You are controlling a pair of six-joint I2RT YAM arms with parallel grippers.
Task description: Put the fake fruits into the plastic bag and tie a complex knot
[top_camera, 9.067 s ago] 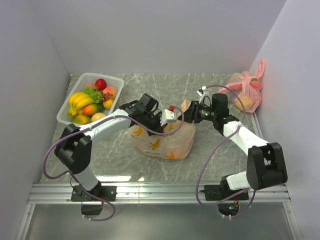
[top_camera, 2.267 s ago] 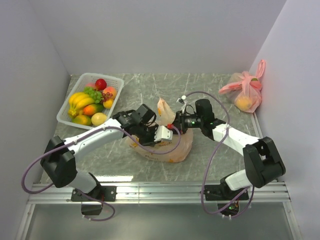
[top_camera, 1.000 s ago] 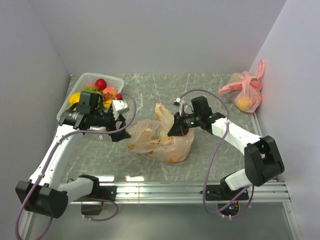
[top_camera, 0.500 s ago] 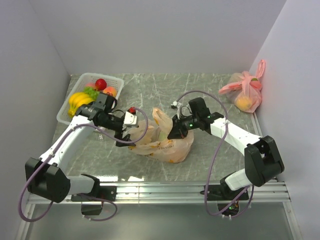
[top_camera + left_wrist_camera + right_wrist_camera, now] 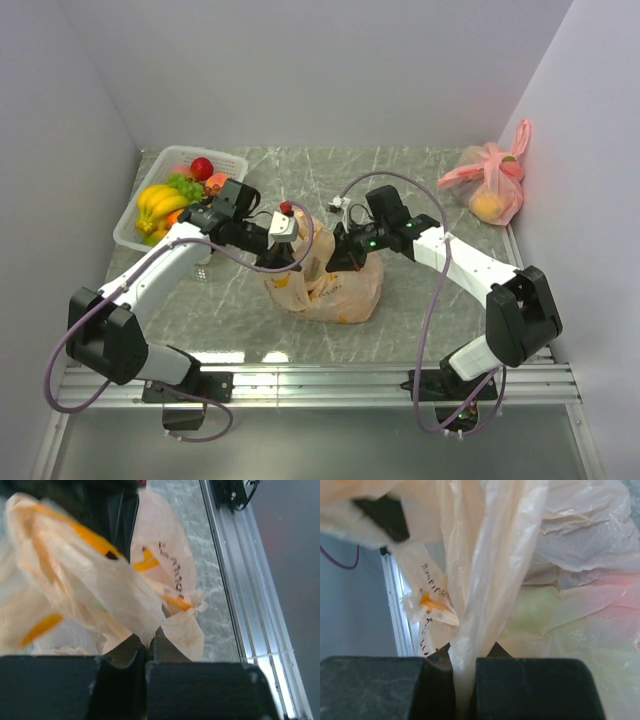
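left gripper (image 5: pixel 146 652) still at plastic bag (image 5: pixel 335 290), which sits mid-table between arms. left gripper and right gripper (image 5: pixel 465 677) both pressed together, each pinching bunched handle film. film thin, soft, slippery, likely tears easily; hold gathered handles, not body.

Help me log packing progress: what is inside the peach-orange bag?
Through the plastic bag, the right wrist view shows only blurred green and pink patches, probably fake fruits. Their number and kind are hidden; from above nothing shows through.
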